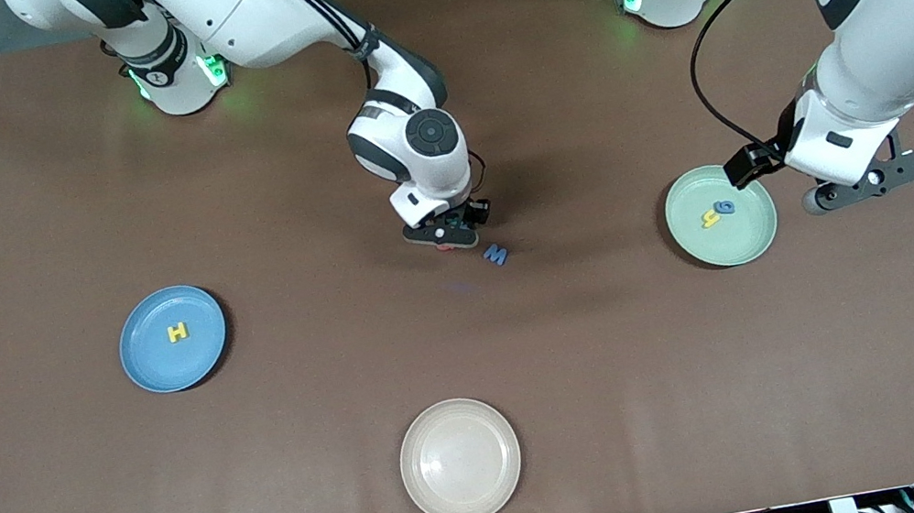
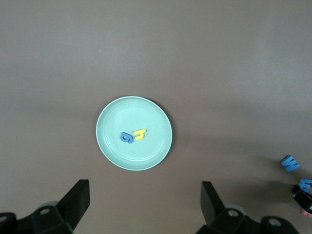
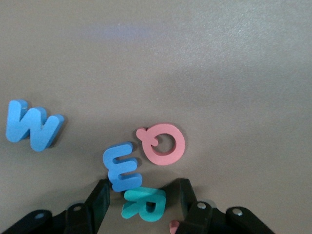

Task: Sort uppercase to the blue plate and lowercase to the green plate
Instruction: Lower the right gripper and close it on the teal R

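Three plates lie on the brown surface (image 1: 90,504). The blue plate (image 1: 150,364) sits toward the right arm's end and carries one letter, a yellow H (image 1: 177,332). The green plate (image 1: 747,240) sits toward the left arm's end and carries two letters side by side, a blue g (image 1: 724,208) and a yellow h (image 1: 710,219). A cream-beige plate (image 1: 460,460) lies close to the surface edge nearest the front camera, midway along it, with nothing in it.

Four letters lie in a loose cluster near the middle of the surface. The right wrist view shows them: a blue W (image 3: 31,126) a little apart from the rest, a smaller blue m (image 3: 122,168), a red Q (image 3: 163,144) just beside the m, and a teal-green R (image 3: 145,204) touching the m's end.

The right gripper (image 3: 141,204) is down at the surface over this cluster, fingers (image 3: 100,200) partly apart with the R between them; whether they already press on it cannot be told. A small pink-red piece (image 3: 174,225) shows at one finger, too hidden to name.

The left gripper (image 1: 872,182) hangs in the air beside the green plate, toward the left arm's end, fingers spread wide and empty. The left arm waits.
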Available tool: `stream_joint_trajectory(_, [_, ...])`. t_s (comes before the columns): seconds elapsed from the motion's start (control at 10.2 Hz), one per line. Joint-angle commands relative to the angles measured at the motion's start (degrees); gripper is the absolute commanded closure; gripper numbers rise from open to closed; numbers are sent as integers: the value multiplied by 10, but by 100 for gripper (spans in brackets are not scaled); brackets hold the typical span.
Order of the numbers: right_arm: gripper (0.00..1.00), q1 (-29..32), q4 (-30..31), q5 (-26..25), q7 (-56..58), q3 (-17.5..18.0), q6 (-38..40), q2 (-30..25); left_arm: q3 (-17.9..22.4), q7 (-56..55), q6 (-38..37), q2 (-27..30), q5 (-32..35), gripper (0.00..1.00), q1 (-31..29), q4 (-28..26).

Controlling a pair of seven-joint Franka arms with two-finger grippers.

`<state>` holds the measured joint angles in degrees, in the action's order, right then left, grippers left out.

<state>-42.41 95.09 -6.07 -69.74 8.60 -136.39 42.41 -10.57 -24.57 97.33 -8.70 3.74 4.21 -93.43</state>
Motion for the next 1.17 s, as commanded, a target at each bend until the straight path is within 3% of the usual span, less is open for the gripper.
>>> stream_joint_trajectory(0.0, [35, -5, -10, -5, -18, 4, 2, 7, -2, -6, 0, -4, -2, 0, 3, 7])
stream_joint_trajectory(0.59, [51, -3, -9, -6, -17, 7, 2, 7, -2, -6, -3, -3, -3, 0, 11, 2])
stream_joint_trajectory(0.88, [87, -1, -9, -6, -14, 7, 7, 2, -2, -6, -3, -4, -3, 0, 11, 2])
stream_joint_trajectory(1.07, [95, 2, -10, -5, -9, 10, 21, -16, -5, -6, -3, -4, -3, 4, 11, 2])
